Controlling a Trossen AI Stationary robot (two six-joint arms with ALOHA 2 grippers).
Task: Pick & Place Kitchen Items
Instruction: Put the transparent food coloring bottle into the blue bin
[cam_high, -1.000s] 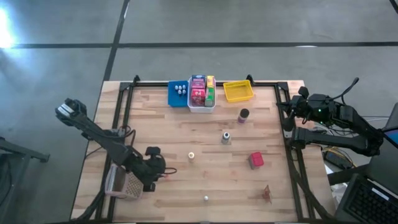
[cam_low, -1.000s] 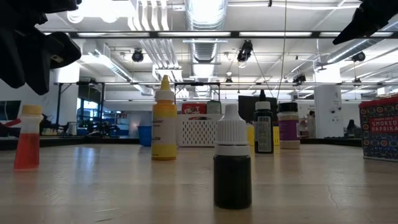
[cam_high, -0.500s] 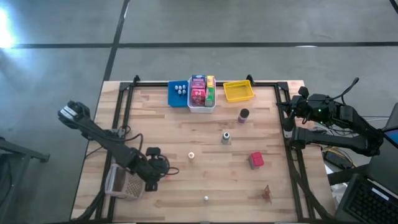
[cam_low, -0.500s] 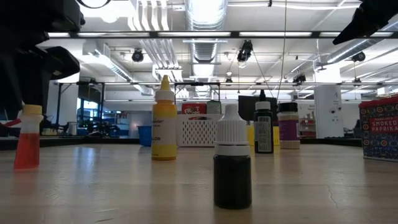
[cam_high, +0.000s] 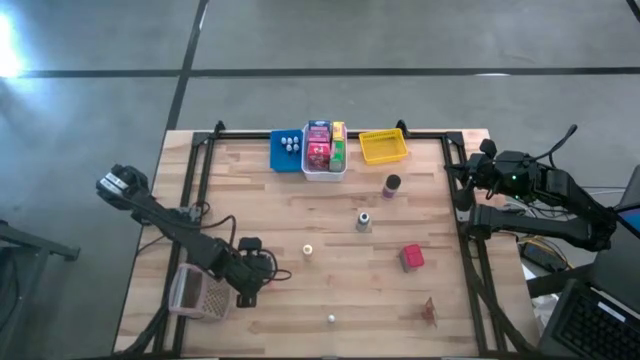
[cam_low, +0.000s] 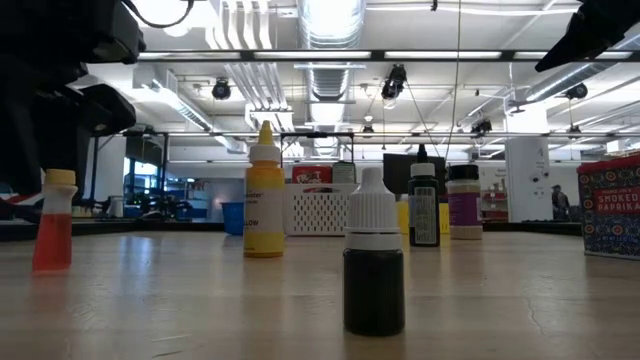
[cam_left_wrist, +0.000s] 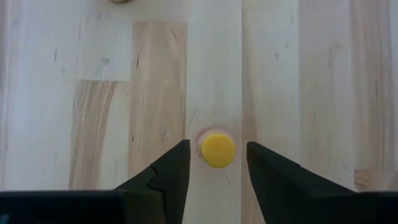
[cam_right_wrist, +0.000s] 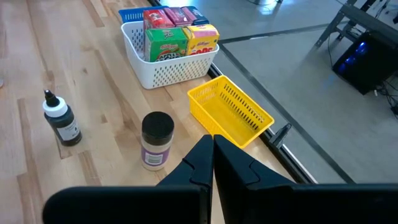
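— Orange bottle (cam_low: 52, 220), where is it?
— High view: I can't pick it out there; the left gripper (cam_high: 252, 283) hangs at lower left beside the mesh basket (cam_high: 198, 294); the right gripper (cam_high: 462, 188) waits at the right edge, closed.
— Low view?
— The bottle stands far left on the table (cam_low: 320, 300); dark arm above it.
— Left wrist view?
— Its yellow cap (cam_left_wrist: 217, 149) sits between parted fingers (cam_left_wrist: 171, 171), untouched.

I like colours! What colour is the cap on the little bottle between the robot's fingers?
Yellow. The cap shows best in the left wrist view.
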